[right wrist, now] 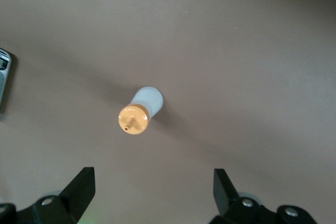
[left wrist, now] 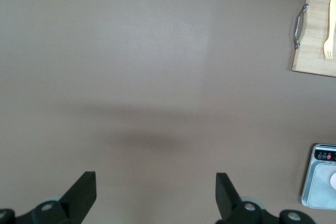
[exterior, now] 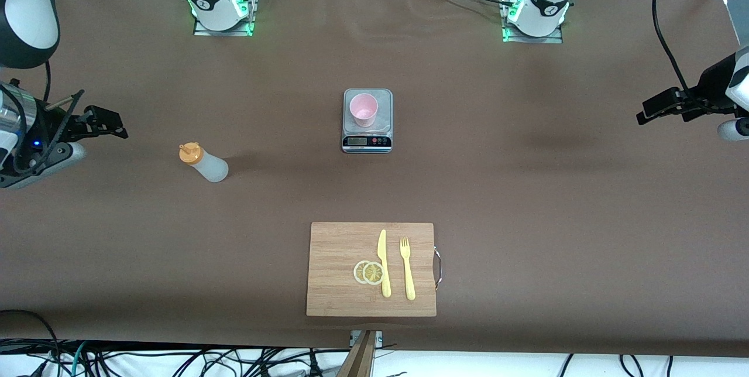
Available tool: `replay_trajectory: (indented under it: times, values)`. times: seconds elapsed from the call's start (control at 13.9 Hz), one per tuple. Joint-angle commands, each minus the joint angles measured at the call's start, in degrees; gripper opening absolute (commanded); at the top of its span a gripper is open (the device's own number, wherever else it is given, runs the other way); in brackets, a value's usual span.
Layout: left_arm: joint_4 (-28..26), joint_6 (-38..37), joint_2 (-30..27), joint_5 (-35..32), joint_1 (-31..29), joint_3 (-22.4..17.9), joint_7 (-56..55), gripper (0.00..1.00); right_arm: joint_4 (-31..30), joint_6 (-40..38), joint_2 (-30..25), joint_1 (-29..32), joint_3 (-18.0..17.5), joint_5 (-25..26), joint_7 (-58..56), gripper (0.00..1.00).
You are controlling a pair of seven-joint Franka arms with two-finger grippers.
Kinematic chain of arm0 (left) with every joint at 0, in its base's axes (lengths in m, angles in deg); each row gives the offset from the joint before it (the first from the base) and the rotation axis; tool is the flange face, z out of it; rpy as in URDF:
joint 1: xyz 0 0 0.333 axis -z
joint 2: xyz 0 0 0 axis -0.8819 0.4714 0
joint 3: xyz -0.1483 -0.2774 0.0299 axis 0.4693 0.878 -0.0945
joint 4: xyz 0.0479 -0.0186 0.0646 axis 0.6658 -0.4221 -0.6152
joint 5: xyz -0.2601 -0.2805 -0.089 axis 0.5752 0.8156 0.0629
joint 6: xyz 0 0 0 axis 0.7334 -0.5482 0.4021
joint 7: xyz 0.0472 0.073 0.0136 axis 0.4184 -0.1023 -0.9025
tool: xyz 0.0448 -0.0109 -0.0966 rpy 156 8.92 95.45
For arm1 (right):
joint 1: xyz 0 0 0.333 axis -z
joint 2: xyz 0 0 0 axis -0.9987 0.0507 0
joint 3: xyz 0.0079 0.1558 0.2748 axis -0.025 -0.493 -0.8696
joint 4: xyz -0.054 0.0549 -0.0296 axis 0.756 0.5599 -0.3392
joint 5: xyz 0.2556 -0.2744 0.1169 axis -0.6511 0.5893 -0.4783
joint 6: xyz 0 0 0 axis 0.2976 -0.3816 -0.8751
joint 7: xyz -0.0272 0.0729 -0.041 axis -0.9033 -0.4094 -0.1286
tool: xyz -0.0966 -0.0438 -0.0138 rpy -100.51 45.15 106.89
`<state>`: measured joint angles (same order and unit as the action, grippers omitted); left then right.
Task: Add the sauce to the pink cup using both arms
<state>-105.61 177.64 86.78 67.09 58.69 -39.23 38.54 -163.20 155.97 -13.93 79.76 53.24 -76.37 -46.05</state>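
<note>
The pink cup point(exterior: 363, 109) stands on the scale point(exterior: 367, 141); the sauce point(exterior: 203, 163) stands toward the right arm's end. The right gripper point(right wrist: 152, 195) hangs above the sauce, jaws spread; the left gripper point(left wrist: 156, 198) waits over bare table, jaws spread.

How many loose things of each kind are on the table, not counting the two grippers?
Sauce bottle: 1
Pink cup: 1
Scale: 1
Cutting board: 1
Yellow knife: 1
Yellow fork: 1
Lemon slices: 2
Total: 8
</note>
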Motion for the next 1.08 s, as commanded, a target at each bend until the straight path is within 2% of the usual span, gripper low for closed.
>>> replay_trajectory:
  times: [0.0, 0.29, 0.57, 0.86, 1.0]
  values:
    - [1.0, -0.7, 0.3, -0.8, -0.2, 0.1, 0.6, 1.0, -3.6, 1.5, -4.9, 0.9, -0.6, 2.1, 0.7, 1.0]
    - [1.1, -0.7, 0.3, -0.8, -0.2, 0.2, 0.5, 1.0, -7.1, 4.0, -9.1, 1.5, -0.6, 4.0, 1.2, 1.0]
    - [1.3, -0.7, 0.5, 0.0, -0.2, 0.2, 0.1, 1.0, -11.5, 3.7, -12.5, 1.6, -2.3, 3.7, 16.9, 1.0]
    - [2.4, -0.6, 0.8, 0.2, -0.2, -0.1, 0.5, 1.0, -12.1, 2.9, -13.4, 1.8, -3.7, 3.5, 22.7, 1.0]
    - [4.8, -0.7, 2.2, 0.2, -1.4, -0.4, 0.4, 1.0, -12.1, 2.9, -13.4, 1.6, -3.7, 3.5, 23.5, 1.0]
